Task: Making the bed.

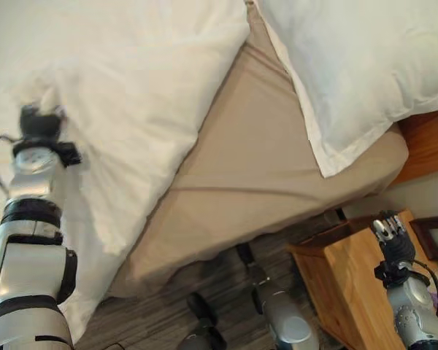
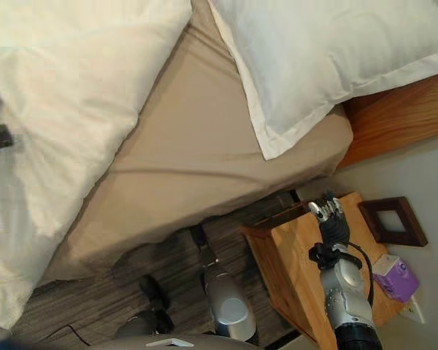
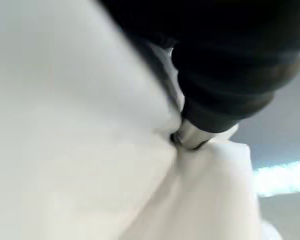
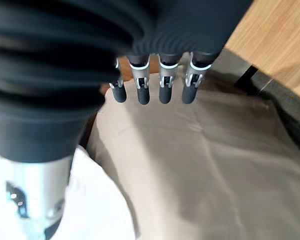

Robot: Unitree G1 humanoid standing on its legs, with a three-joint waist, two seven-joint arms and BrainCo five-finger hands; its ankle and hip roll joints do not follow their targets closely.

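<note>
A puffy white duvet (image 1: pixel 131 87) covers the left side of the bed, its edge hanging toward the floor. Bare beige sheet (image 1: pixel 255 160) lies between it and a white pillow (image 1: pixel 350 65) at the head end. My left hand (image 1: pixel 38 122) is raised at the duvet's near edge. In the left wrist view a finger (image 3: pixel 189 135) sinks into bunched white cloth (image 3: pixel 65 150) that folds in around it. My right hand (image 1: pixel 390 237) hangs off the bed above the nightstand, with straight fingers (image 4: pixel 150 85) holding nothing.
A wooden nightstand (image 1: pixel 343 284) stands by the bed's corner with a dark picture frame (image 2: pixel 393 221) and a small purple box (image 2: pixel 396 277) on it. The wooden headboard (image 2: pixel 401 117) runs behind the pillow. Grey plank floor (image 1: pixel 168 306) lies below the mattress edge.
</note>
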